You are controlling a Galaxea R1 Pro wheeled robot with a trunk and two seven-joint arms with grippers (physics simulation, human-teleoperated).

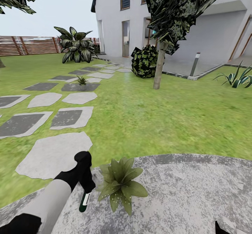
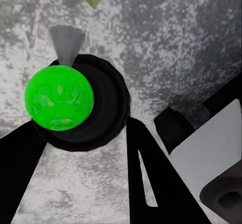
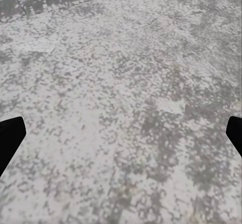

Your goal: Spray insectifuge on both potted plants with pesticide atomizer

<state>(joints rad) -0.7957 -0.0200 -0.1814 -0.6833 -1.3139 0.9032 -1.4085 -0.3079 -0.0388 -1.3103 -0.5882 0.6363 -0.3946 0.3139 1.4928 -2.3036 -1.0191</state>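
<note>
**One arm, one bottle, and a plant at three o'clock**

One arm carries the work: the left gripper (image 1: 84, 188) has its black fingers (image 2: 151, 183) clamped on the pesticide atomizer (image 1: 84, 200), a small dark bottle with a green mark. In the head view the bottle hangs below the hand, its long axis roughly upright and tilted a little. The left wrist view looks along that axis onto the bright green round end.

Just beside it, at about three o'clock in the head view, sits the nearer potted plant (image 1: 120, 183), a low rosette of pointed speckled green leaves on the round grey paved patio (image 1: 196, 195). I judge the spray must be aimed that way.

The second rosette (image 1: 82, 81) stands well apart, near eleven o'clock among the grey stepping slabs (image 1: 52, 153).

The right gripper's black fingers (image 3: 10, 136) stand wide apart over bare paving.
</note>
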